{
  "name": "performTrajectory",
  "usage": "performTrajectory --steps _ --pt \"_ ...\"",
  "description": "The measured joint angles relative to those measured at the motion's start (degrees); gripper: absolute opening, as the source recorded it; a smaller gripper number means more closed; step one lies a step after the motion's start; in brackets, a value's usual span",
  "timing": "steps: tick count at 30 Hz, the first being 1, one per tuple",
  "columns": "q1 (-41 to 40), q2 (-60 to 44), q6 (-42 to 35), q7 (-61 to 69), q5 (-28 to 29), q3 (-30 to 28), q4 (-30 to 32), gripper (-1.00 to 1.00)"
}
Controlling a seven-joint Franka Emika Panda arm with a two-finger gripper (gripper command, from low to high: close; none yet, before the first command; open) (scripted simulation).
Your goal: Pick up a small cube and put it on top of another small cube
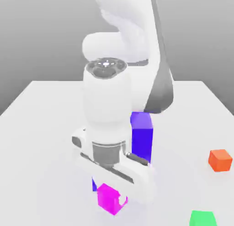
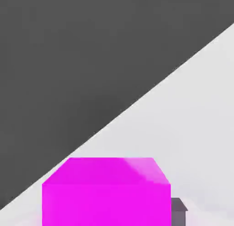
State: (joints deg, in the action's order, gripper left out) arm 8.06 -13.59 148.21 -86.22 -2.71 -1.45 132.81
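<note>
The desk (image 1: 183, 124) is very bright, almost white; the wall behind is grey, lighter toward its top.

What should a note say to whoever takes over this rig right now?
Claw: down at the magenta cube; whether it has a grip, I cannot tell.
Other small cubes: orange toward the exterior view's right; green at that view's lower edge. Tall blue block stands partly behind the arm.
Done: claw brought to the magenta cube. Lift unclear; not stacked on the orange or green one.
Left: confirm the grip, raise it, set it on another small cube, release. Which cube is the base isn't settled here.
</note>
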Motion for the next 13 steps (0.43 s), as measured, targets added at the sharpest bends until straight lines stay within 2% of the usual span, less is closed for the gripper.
performTrajectory --steps 5,9,10,13 --pt "8.8 -2.3 -3.8 -11.8 2.3 4.0 -5.6 -1.0" --pt "11.5 -8.8 0.8 -15.2 4.2 3.7 -6.3 -1.0" --pt "11.7 -10.5 2.4 -15.4 4.3 3.6 -6.5 1.0" --pt "11.7 -10.5 2.4 -15.4 4.3 3.6 -6.5 1.0"
